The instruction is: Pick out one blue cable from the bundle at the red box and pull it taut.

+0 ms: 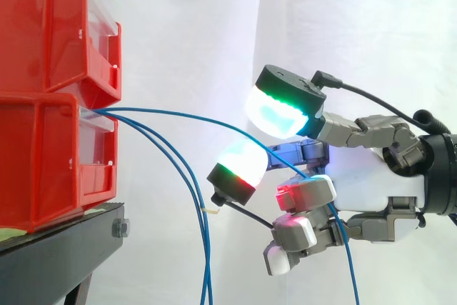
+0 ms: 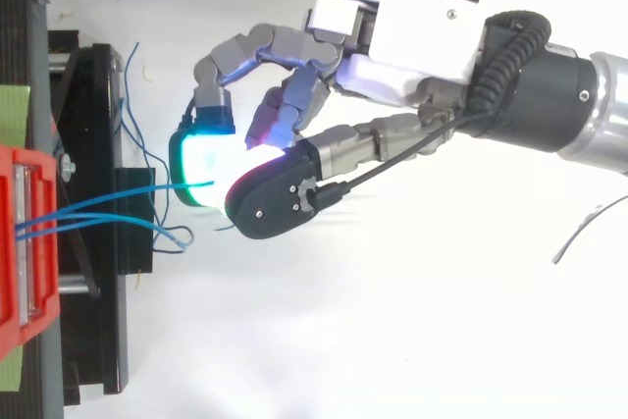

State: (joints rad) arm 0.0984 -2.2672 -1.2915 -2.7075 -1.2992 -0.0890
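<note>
one blue cable [image 1: 193, 116] leaves the front of the red box [image 1: 43, 155] and arcs right, slack, into the hand [image 1: 364, 176], while two other cables [image 1: 205, 248] hang down near the box. the fingers [image 1: 282, 108] are half curled round it, pads apart, so it looks hooked more than pinched. the cable's length runs left-right with the box left of the hand, so tightening it likely means pulling right.

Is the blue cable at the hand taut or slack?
Slack: in the side view the blue cable arcs from the red bin to the hand, then hangs below it.
</note>
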